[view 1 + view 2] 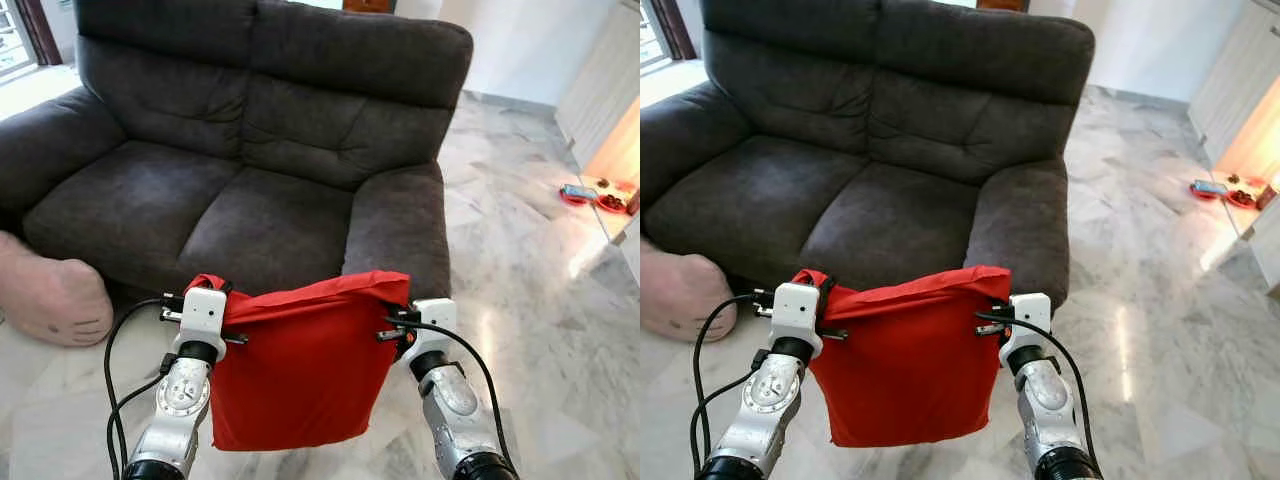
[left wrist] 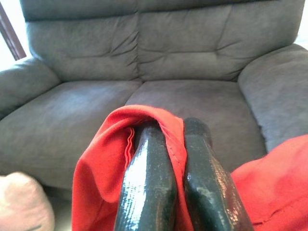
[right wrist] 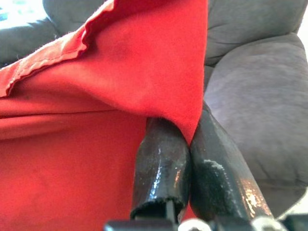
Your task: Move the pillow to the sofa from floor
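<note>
A flat red pillow (image 1: 295,365) hangs in the air in front of me, held by its two upper corners. My left gripper (image 1: 207,285) is shut on the left corner; in the left wrist view its black fingers (image 2: 149,178) pinch the red fabric (image 2: 103,159). My right gripper (image 1: 402,312) is shut on the right corner, where its fingers (image 3: 161,163) clamp the cloth (image 3: 96,86). The dark grey two-seat sofa (image 1: 200,200) stands just beyond the pillow, its seat cushions bare.
A pinkish cushion (image 1: 50,300) lies on the marble floor at the sofa's left front. A small red and blue item (image 1: 578,194) sits on the floor far right near a bright doorway. Open marble floor (image 1: 530,300) stretches right of the sofa.
</note>
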